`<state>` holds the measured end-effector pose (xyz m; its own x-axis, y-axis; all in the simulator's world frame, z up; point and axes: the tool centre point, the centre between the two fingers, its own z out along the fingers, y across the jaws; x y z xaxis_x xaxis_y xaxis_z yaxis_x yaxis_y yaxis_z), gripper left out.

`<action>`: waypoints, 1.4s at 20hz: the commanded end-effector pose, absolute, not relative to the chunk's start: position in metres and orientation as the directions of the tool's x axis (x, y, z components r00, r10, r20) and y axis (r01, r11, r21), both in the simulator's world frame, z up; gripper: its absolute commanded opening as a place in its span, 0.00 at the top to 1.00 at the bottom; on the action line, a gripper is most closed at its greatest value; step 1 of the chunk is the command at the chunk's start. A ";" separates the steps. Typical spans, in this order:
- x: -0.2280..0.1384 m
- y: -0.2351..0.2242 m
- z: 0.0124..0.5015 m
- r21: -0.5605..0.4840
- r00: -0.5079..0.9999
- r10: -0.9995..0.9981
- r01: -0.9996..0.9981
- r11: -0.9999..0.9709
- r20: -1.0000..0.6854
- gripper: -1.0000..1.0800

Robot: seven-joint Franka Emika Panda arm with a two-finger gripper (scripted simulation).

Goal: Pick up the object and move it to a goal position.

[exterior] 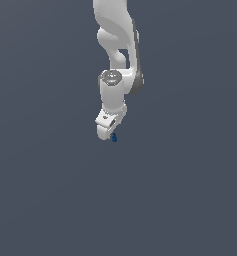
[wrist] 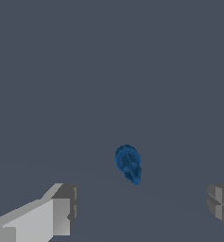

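Note:
The object is a tiny dark blue roundish blob (exterior: 114, 137) on the plain grey surface, just below the white arm's hand in the exterior view. In the wrist view the blob (wrist: 128, 163) lies ahead of the fingers, between their lines and nearer the middle. My gripper (wrist: 142, 208) is open and empty. One grey fingertip (wrist: 66, 208) and the other fingertip (wrist: 221, 204) stand wide apart. In the exterior view the gripper (exterior: 108, 134) sits right above the blob, its fingers mostly hidden by the hand.
The white arm (exterior: 117, 60) comes down from the top of the exterior view. Only a flat dark grey surface (exterior: 50, 190) surrounds it.

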<state>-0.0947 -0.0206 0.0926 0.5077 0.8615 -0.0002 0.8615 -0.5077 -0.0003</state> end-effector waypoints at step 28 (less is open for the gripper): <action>-0.096 -0.021 0.042 0.000 0.503 0.864 0.864 -0.503 0.000 1.00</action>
